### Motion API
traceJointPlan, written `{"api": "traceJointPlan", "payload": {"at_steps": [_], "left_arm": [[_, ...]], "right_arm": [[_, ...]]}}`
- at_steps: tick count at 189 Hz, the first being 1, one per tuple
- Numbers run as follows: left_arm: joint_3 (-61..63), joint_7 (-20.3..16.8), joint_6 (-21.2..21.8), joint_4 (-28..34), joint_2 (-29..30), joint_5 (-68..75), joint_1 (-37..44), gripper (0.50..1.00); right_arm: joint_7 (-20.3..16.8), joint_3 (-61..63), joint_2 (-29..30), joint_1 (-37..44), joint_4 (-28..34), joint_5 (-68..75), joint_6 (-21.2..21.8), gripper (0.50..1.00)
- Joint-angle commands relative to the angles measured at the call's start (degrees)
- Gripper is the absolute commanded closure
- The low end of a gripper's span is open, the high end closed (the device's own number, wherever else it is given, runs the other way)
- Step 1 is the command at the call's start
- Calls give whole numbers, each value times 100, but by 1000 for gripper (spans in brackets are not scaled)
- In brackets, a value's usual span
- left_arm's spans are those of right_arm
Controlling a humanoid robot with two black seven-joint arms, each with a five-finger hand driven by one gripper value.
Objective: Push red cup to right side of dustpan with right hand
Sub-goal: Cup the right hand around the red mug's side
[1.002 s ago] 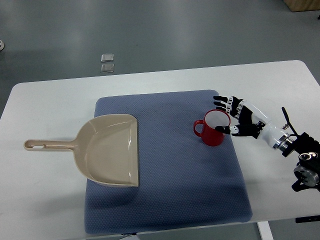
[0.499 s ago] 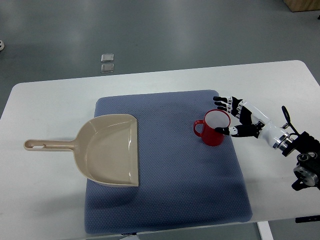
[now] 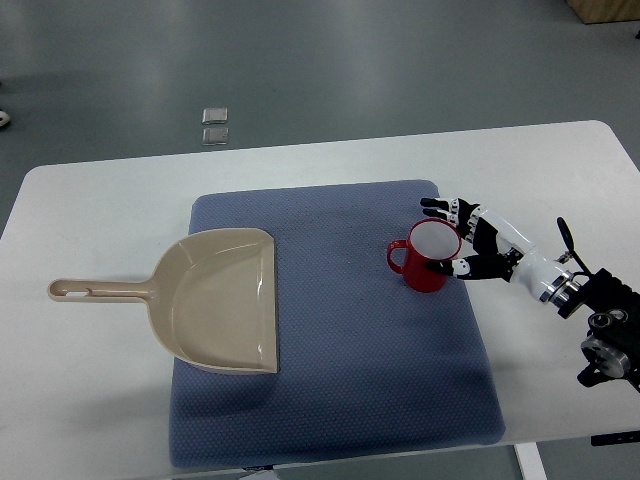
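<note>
Top view shows the dustpan [image 3: 215, 300] far to the left of my fingers, its handle lying on the white table [image 3: 90, 210] and pointing left, its beige scoop resting on the left part of the blue mat [image 3: 340, 400] with the open mouth facing right toward me. Between the dustpan's mouth and my fingers is a wide strip of bare mat. Next comes the red cup [image 3: 429, 256], upright on the mat's right part, white inside, its handle sticking out on the side away from my fingers, toward the dustpan. The cup stands well apart from the dustpan. My right hand [image 3: 478, 245] sits just right of the cup, arm coming in from the right edge over the table. My fingers [image 3: 440, 208] are spread and gently curved around the cup's right side: the upper ones reach past the far rim, the lower one touches the near wall. They cup it loosely rather than clamp it; whether every fingertip touches, I cannot tell.
</note>
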Motion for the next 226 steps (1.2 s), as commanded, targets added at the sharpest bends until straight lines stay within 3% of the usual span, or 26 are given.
{"api": "traceJointPlan", "payload": {"at_steps": [1,226], "left_arm": [[0,-1,0,0,0,0,0,500],[0,-1,0,0,0,0,0,500]], "right_arm": [[0,-1,41,-31,1,-61,-48,572],[0,-54,744,-137,-140,-105,-909,572]]}}
